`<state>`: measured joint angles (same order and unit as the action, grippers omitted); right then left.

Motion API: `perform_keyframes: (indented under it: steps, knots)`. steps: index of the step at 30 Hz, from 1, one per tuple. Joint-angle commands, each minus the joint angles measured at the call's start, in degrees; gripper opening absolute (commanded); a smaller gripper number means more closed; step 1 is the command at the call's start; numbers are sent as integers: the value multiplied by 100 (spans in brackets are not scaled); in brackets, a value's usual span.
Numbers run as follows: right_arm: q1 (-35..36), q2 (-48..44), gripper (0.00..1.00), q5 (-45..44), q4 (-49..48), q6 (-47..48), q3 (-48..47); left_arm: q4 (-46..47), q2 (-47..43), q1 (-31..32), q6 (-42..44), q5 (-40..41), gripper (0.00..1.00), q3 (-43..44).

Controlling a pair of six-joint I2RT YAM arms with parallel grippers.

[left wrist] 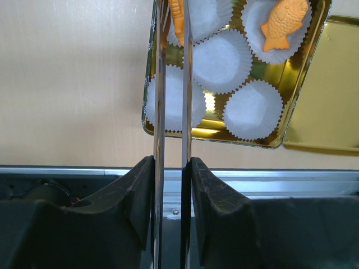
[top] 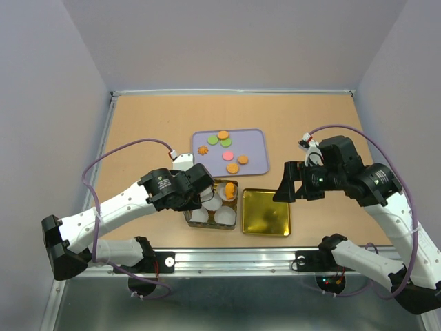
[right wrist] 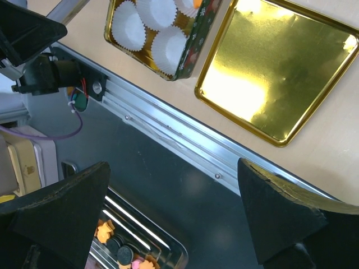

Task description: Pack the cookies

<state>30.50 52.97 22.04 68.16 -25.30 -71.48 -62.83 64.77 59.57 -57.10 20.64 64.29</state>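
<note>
While the left arm lies low across the near left of the tan wooden table (top: 151, 124), the left gripper (top: 190, 203) hangs over the square gold tin (left wrist: 210, 128) filled with white pleated paper cups (left wrist: 221, 59). Its black fingers (left wrist: 140, 204) are pressed together on a pair of thin metal tongs (left wrist: 160, 112). Between the tong tips, over the far side of the tin, an orange cookie (left wrist: 176, 19) shows edge-on. Whether the blades pinch it or it rests in a cup, I cannot tell. Just to its right, a fish-shaped orange cookie (left wrist: 283, 22) lies flat in the far right cup.

The other small flat cookies (top: 233, 167), orange, green and pink, with a flower-shaped one on the left, sit on the lavender rectangular tray (top: 251, 141). That tray lies beyond the tin, close to the left gripper.

From the right wrist view, the tin's outer wall carries a red and green print too small to read.

The right arm is bent at the elbow. Its right gripper (top: 284, 183) hovers near the far right corner of the shallow gold lid (top: 265, 212), which lies just right of the tin. Its fingers (right wrist: 61, 213) are spread wide.
</note>
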Motion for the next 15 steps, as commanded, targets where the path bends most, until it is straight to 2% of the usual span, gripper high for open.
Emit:
perform_keyframes:
  steps: [1,11,15]
  knots:
    - [70,-24,100,-130,-110,86,-50,-72,0,55,-126,282,43,83]
    - [79,-85,100,-235,-110,95,-50,-72,88,116,-108,282,47,320]
    - [87,-76,100,-235,-101,113,-76,-116,80,134,-82,300,47,767]
